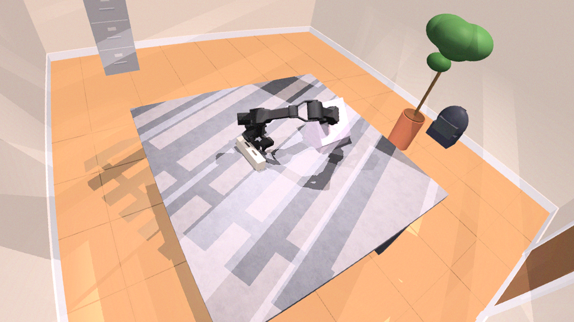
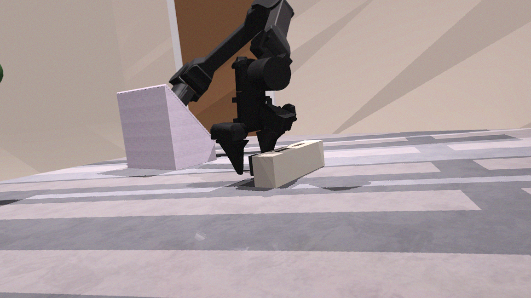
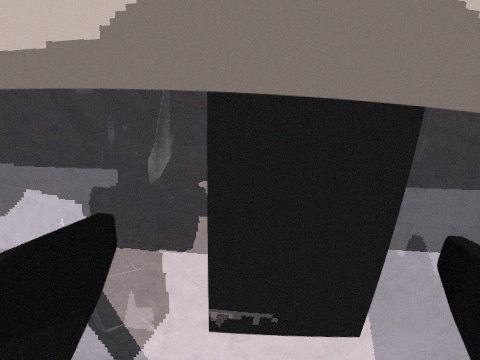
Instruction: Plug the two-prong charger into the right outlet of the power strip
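end effector (image 2: 255,157): wide open, nothing held, pointing down
power strip (image 2: 289,163): on tabletop (image 2: 264,239), near end beside the fingers
charger (image 3: 303,214): dark block, wrist view, 12 o'clock between fingertips

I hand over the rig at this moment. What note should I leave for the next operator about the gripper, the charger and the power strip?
Gripper: open, holding nothing, fingers low beside one end of the power strip.
Power strip: lies on the table; one slot shows bare toward its other end.
Charger: the dark block between the fingers in the wrist view is probably it; it is not seated.
Left: grasp it and plug it into the right outlet.
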You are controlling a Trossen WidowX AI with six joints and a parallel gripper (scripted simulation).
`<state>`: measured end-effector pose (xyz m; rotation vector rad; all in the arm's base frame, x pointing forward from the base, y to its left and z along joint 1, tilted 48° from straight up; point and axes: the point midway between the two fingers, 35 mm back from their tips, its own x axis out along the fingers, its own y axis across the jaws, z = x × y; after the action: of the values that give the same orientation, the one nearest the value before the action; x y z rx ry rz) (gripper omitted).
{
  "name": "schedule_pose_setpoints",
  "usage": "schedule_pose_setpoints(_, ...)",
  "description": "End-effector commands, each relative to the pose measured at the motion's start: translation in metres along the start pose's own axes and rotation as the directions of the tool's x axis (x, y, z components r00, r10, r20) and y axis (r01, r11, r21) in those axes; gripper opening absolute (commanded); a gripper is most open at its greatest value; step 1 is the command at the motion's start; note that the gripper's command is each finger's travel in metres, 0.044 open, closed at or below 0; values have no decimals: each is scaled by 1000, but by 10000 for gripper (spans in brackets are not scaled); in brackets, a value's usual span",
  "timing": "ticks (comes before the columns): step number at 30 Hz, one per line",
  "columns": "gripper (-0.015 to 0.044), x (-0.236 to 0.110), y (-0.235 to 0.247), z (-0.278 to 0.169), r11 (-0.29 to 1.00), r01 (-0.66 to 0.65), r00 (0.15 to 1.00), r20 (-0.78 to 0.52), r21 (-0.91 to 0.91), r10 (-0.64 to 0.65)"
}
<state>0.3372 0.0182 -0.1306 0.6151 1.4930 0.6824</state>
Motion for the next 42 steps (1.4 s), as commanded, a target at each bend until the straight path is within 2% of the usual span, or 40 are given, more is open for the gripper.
schedule_pose_setpoints(1, 440, -1, 1, -4, 1000, 2, 1000, 4, -10, -2)
schedule_pose_setpoints(38, 440, 3, 0, -44, 1000, 2, 1000, 4, -10, -2)
schedule_pose_setpoints(40, 440, -1, -2, -39, 1000, -2, 999, 50, 3, 2)
schedule_pose_setpoints(42, 440, -15, -5, -33, 1000, 2, 984, 179, 8, -4)
